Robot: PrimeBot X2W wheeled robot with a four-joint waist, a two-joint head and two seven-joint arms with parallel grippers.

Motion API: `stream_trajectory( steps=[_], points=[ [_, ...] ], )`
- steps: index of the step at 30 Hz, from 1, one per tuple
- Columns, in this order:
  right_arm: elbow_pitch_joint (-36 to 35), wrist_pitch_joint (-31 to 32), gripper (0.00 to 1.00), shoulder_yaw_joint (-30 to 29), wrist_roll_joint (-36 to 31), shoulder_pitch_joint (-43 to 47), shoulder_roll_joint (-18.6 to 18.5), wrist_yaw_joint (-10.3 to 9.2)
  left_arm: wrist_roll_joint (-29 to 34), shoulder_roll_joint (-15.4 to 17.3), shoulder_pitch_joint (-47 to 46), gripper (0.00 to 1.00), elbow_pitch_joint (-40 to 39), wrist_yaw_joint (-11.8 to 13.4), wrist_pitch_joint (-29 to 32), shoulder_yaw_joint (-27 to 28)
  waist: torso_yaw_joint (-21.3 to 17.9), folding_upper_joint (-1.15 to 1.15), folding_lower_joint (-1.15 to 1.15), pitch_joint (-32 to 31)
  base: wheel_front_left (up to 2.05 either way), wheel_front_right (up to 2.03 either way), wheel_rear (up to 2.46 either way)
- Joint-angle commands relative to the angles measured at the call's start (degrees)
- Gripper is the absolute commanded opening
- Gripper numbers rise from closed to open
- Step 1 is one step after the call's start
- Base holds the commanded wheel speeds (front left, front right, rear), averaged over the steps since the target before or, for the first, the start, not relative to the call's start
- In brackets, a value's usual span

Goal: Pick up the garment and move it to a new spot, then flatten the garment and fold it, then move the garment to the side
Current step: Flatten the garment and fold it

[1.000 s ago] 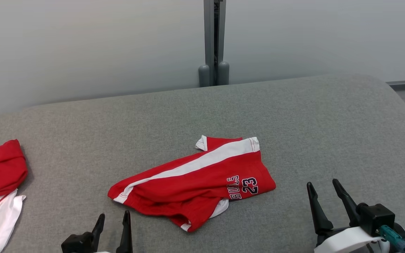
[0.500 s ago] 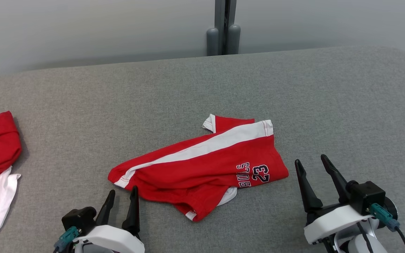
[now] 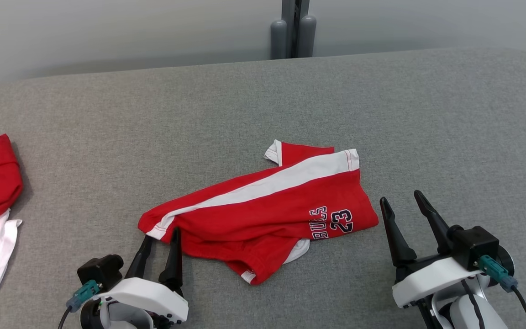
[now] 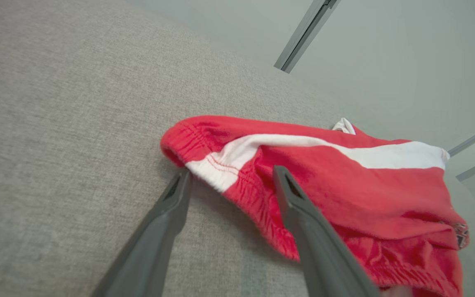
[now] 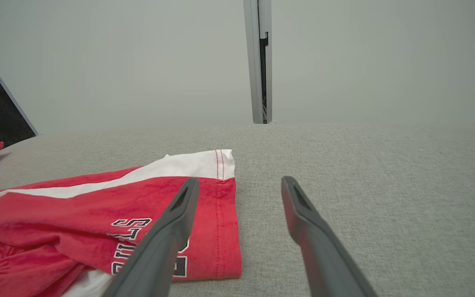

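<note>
Shorts [image 3: 263, 214] are lying rumpled on the cushion [image 3: 427, 114], midway between its side edges and well forward of its back edge.
Red cloth is showing a white side stripe, a navy "23" with lettering by the right hem and a gathered waistband pointing left, one layer folding over another. The left gripper [image 3: 161, 234] is standing spread, its fingers straddling the waistband corner; a second ago it was sitting short of the shorts. The right gripper [image 3: 399, 196], also spread, is hovering just beside the printed hem, nearer than before.
</note>
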Motion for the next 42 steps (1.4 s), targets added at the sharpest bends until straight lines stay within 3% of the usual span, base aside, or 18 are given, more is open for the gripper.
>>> stream_trajectory(
  steps=[1,2,5,14,25,33,34,36,38,39,42],
  points=[
    [-0.2,-0.3,1.00,0.0,-0.2,-0.5,-0.3,0.00,-0.4,0.3,-1.0,0.90,0.3,-0.2,0.0,0.3,-0.2,0.00,0.00,0.2,0.00,0.00,0.00],
    [-0.3,-0.3,1.00,0.0,-0.1,-0.6,-0.3,0.00,-0.8,0.3,-1.0,0.76,0.2,0.0,0.0,0.6,-0.2,0.00,0.00,0.3,0.00,0.00,0.00],
    [-0.3,-0.3,1.00,-0.2,0.0,-1.2,-0.3,0.00,-1.3,0.3,-1.3,0.00,0.3,0.1,0.0,0.9,-0.2,0.00,0.00,0.8,0.00,0.00,0.00],
    [0.2,-0.3,1.00,-1.1,1.7,-5.0,-0.4,0.00,1.3,0.3,-2.9,0.00,-0.9,0.6,0.0,2.0,1.0,0.00,0.00,3.1,0.00,0.00,0.00],
    [16.4,-0.2,1.00,4.7,13.7,-16.2,-0.7,0.00,5.6,0.3,-2.9,0.00,-1.8,0.2,0.0,0.6,4.5,0.00,0.00,5.2,0.00,0.00,0.00],
    [19.8,-0.2,1.00,8.5,18.1,-20.6,-2.0,0.00,5.7,0.3,-3.7,0.00,-2.4,0.4,0.0,-0.2,5.0,0.00,0.00,6.7,0.00,0.00,0.00],
    [19.8,-0.2,0.89,8.9,18.3,-20.7,-2.1,0.00,5.8,0.3,-3.8,0.00,-2.4,0.4,0.0,-0.3,5.0,0.00,0.00,6.8,0.00,0.00,0.00],
    [19.4,-0.2,0.42,9.5,18.6,-21.1,-2.5,0.00,6.0,0.3,-4.0,0.00,-2.5,0.5,0.0,-0.5,5.1,0.00,0.00,7.1,0.00,0.00,0.00],
    [19.0,-0.2,0.05,9.8,18.9,-21.2,-2.6,0.00,6.0,0.3,-3.9,0.00,-2.6,0.6,0.0,-0.5,5.1,0.00,0.00,7.1,0.00,0.00,0.00],
    [18.8,-0.2,0.00,10.0,19.0,-21.0,-2.6,0.00,6.2,0.3,-3.9,0.00,-2.6,0.6,0.0,-0.4,5.0,0.00,0.00,7.1,0.00,0.00,0.00],
    [17.5,-0.2,0.00,9.4,19.4,-20.4,-2.7,0.00,6.5,0.3,-3.6,0.00,-2.6,0.6,0.0,0.1,4.7,0.00,0.00,6.5,0.00,0.00,0.00]
  ],
)
